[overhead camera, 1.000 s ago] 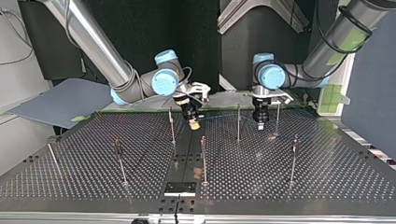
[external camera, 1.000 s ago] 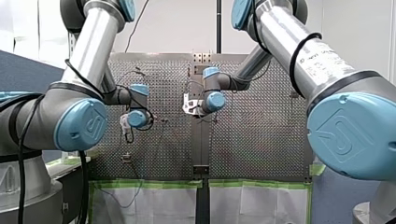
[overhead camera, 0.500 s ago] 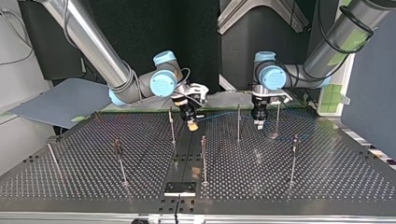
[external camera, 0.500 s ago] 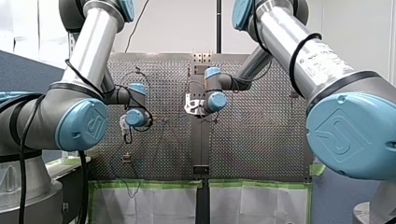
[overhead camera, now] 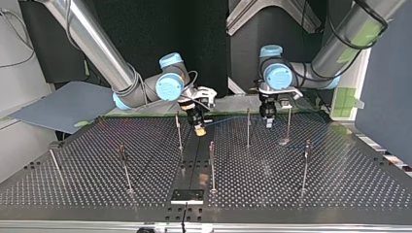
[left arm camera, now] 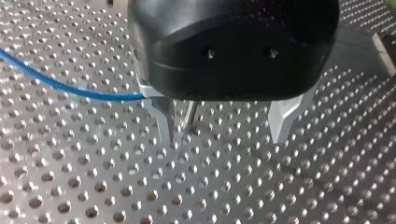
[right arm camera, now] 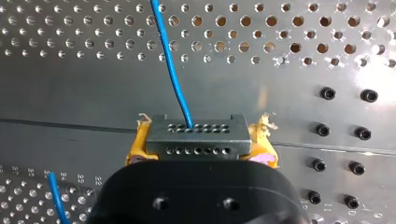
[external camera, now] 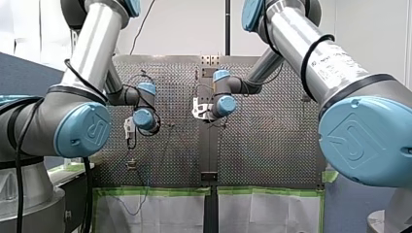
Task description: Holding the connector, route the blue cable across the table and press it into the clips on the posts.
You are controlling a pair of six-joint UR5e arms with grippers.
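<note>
One thin blue cable — grey connector

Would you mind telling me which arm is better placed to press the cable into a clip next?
Probably left. My left gripper is open, with the blue cable running beside one finger, and stands between two posts in the top view. My right gripper is shut on the connector.

Green tape, grey panel

My right gripper hides the connector's bottom. The clips on the posts are too small for me to make out.
</note>
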